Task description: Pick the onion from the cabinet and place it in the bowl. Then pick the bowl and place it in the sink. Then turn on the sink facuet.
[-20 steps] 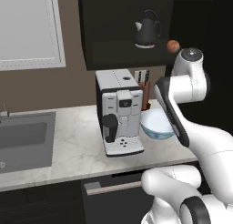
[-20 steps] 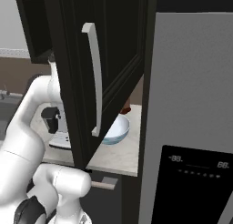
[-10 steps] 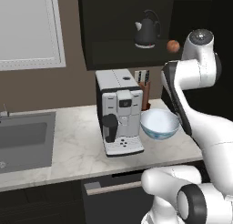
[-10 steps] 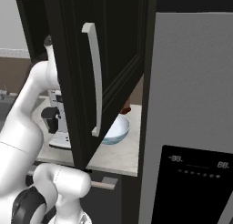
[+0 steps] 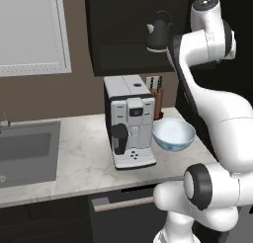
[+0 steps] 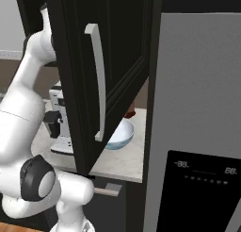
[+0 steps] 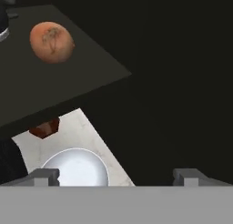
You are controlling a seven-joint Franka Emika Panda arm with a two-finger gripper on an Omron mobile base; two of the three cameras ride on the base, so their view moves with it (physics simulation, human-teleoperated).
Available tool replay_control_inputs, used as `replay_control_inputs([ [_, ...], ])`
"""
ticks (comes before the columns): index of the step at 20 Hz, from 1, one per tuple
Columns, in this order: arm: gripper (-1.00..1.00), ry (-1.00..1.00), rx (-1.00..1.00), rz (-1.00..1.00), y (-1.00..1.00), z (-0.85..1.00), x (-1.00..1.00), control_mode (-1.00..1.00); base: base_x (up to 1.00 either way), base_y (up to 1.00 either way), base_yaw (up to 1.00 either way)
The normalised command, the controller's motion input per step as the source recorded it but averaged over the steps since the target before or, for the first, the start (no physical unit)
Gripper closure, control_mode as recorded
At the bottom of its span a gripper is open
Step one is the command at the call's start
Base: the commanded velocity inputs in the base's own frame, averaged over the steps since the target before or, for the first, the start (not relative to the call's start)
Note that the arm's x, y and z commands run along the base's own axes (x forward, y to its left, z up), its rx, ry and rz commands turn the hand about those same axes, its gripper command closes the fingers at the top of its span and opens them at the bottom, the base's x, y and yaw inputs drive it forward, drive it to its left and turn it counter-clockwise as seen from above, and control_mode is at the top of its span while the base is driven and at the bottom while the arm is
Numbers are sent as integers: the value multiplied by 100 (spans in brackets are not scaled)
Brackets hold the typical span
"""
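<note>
You had the tool (image 7: 116, 175) spread wide, holding nothing, raised to cabinet height w/ the arm reaching toward the open cabinet. The onion (image 7: 51, 41) sat on the cabinet shelf (image 7: 68, 82), well apart from the tips, beside a dark kettle (image 5: 159, 33). The bowl (image 5: 173, 134) stood on the surface (image 5: 79, 153) directly below (handy for a short drop), next to the coffee machine (image 5: 129, 121). Approx. stage: approach, pre-grasp.
</note>
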Motion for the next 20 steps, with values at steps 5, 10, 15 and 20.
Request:
replay_control_inputs([
  [5, -100, 0, 0, -10, 0, -2, 61, -100, 0, 0, 0],
  [10, -100, 0, 0, -5, 0, -4, 52, -100, 0, 0, 0],
  [15, -100, 1, 0, -1, -5, -1, 57, -100, 0, 0, 0],
  [20, -100, 0, 0, 1, -25, -15, 45, -100, 0, 0, 0],
])
